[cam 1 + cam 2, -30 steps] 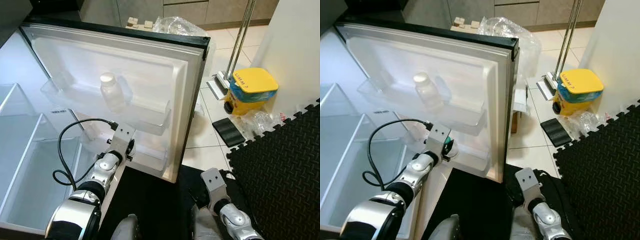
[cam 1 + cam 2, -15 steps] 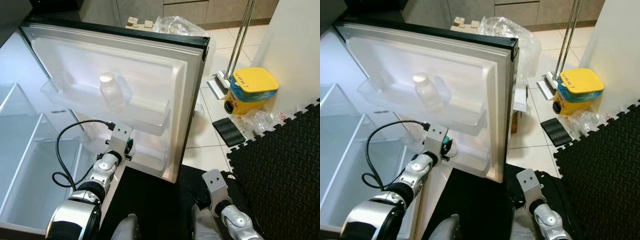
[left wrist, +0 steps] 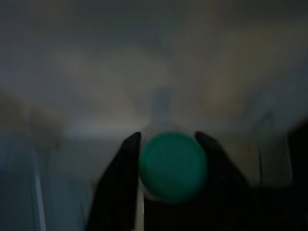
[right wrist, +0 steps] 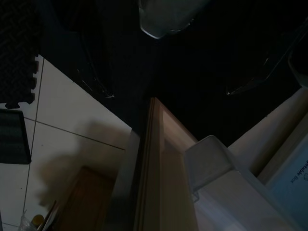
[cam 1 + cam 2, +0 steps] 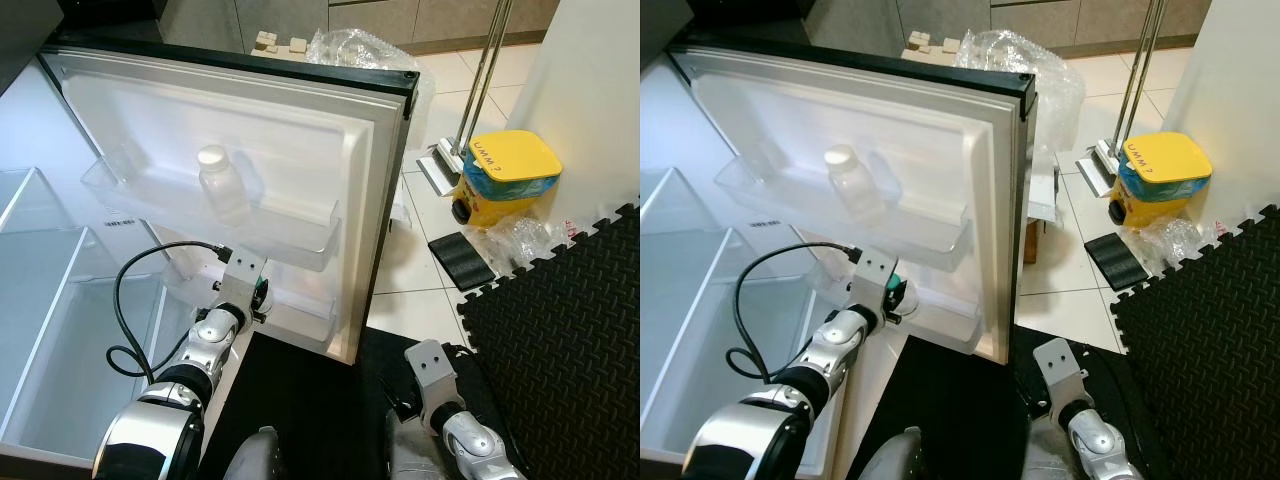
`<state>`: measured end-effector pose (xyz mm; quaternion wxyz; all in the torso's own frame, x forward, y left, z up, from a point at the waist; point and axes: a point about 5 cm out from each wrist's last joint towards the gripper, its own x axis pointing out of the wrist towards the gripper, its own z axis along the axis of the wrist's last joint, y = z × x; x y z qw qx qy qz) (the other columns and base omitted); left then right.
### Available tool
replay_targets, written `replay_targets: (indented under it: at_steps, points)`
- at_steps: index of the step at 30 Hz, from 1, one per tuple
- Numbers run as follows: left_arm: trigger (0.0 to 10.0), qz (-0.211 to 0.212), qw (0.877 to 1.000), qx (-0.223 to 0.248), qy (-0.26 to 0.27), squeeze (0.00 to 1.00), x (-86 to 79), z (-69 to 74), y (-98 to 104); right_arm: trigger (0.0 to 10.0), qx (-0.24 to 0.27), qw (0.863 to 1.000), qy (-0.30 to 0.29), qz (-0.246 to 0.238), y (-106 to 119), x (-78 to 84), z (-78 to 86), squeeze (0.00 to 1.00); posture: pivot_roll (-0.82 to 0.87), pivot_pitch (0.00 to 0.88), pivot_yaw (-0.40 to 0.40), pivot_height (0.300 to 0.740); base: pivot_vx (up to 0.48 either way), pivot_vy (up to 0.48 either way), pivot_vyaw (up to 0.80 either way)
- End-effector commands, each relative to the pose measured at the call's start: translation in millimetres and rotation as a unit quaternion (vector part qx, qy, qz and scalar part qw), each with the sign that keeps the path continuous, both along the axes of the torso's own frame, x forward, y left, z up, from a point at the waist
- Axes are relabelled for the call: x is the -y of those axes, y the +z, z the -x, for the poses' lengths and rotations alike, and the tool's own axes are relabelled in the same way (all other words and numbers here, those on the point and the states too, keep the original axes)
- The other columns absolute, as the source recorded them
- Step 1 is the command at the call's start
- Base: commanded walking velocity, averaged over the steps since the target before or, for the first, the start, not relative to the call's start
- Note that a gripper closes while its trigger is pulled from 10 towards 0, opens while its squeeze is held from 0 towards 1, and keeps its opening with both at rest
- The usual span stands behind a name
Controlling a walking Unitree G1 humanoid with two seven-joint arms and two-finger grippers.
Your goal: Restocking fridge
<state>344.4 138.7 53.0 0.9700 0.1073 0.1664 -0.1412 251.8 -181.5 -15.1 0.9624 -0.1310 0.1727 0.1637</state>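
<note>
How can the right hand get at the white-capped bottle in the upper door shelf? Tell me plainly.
Probably not as things stand. The right hand hangs low beside the door's outer edge, while the white-capped bottle stands in the upper door shelf, and the left hand holds a green-capped bottle in between.

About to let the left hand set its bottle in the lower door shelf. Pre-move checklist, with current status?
1. Fridge door open: ok.
2. Left hand shut on green-capped bottle: ok.
3. Left hand at the lower door shelf: ok.
4. Free room in lower door shelf: ok.
5. White-capped bottle upright in upper door shelf, apart from the hand: ok.
6. Right hand low, away from the door: ok.
</note>
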Motion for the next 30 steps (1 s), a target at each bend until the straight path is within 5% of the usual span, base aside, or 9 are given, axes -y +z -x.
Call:
replay_targets:
  at_steps: [1,6,7,8,16,30]
  points:
    - [10.0,0.004,0.999,-0.041,0.009,0.64,-1.7,11.5,-17.5,10.0,-0.009,1.000,0.001,-0.001,-5.1,-1.4,6.6,0.00,-0.12,0.230,0.113,0.646,0.000,0.000,0.00]
    - [10.0,0.007,0.999,-0.041,0.013,0.61,-2.2,11.4,-17.4,10.0,-0.009,1.000,0.001,-0.001,-4.4,-1.5,5.5,0.00,-0.12,0.232,0.111,0.646,0.000,0.000,0.00]
    - [10.0,0.007,0.999,-0.041,0.013,0.15,-2.3,11.3,-17.4,10.0,-0.009,1.000,0.001,0.000,-4.2,-1.4,5.2,0.00,-0.12,0.232,0.110,0.646,0.000,0.000,0.00]
    - [10.0,0.007,0.999,-0.041,0.015,0.00,-2.8,11.4,-17.4,10.0,-0.008,1.000,0.001,0.000,-3.8,-1.2,4.6,0.00,-0.12,0.232,0.108,0.646,0.000,0.000,0.00]
    - [10.0,0.008,0.999,-0.043,0.022,0.00,-5.4,11.3,-17.6,10.0,-0.008,1.000,0.002,0.001,-3.2,-1.2,3.5,0.00,-0.12,0.230,0.108,0.646,0.000,0.000,0.00]
    - [10.0,0.017,0.997,0.004,0.071,0.00,-50.3,4.1,0.9,10.0,-0.001,1.000,0.000,0.001,2.2,2.0,-3.9,0.00,-0.12,0.194,0.089,0.646,0.000,0.000,0.00]
